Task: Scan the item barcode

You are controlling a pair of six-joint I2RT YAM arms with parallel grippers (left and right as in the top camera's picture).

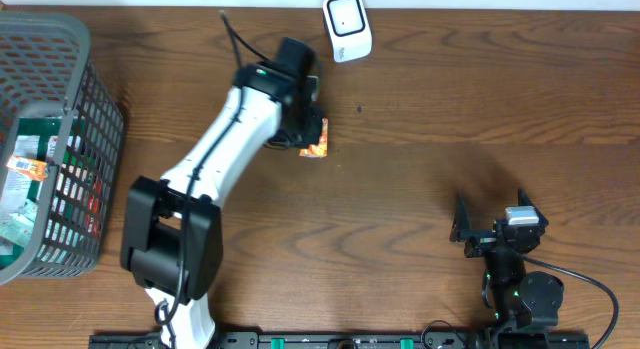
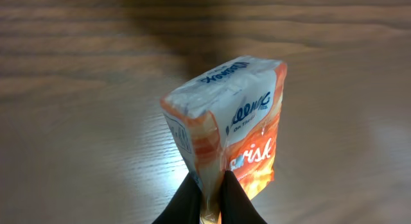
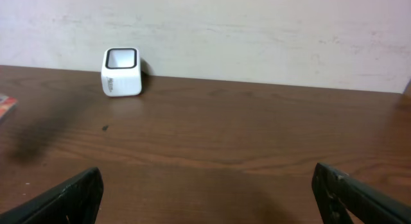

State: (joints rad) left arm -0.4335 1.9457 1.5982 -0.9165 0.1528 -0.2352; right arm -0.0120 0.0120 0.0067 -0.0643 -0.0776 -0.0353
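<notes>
Left wrist view first: one tissue packet (image 2: 231,121), white and orange, with "Kleenex" in blue across its top and face. Lower down, white letters on the orange read "risk", likely part of a longer word; the small print is too blurred to read. The left hand (image 2: 210,192) is clamped on the packet's bottom seam, black fingers (image 2: 241,201) pinched tight together on the wrapper. From overhead, that packet (image 1: 316,141) peeks out beside the left hand (image 1: 305,124), over the brown bench (image 1: 450,119), a little short of the single white scanner (image 1: 346,26) at the far edge. One grey basket (image 1: 60,49) sits far left holding several packets; through the mesh they can't be counted. The right hand (image 1: 468,229) rests near the front edge, jaws spread wide, holding nothing.
</notes>
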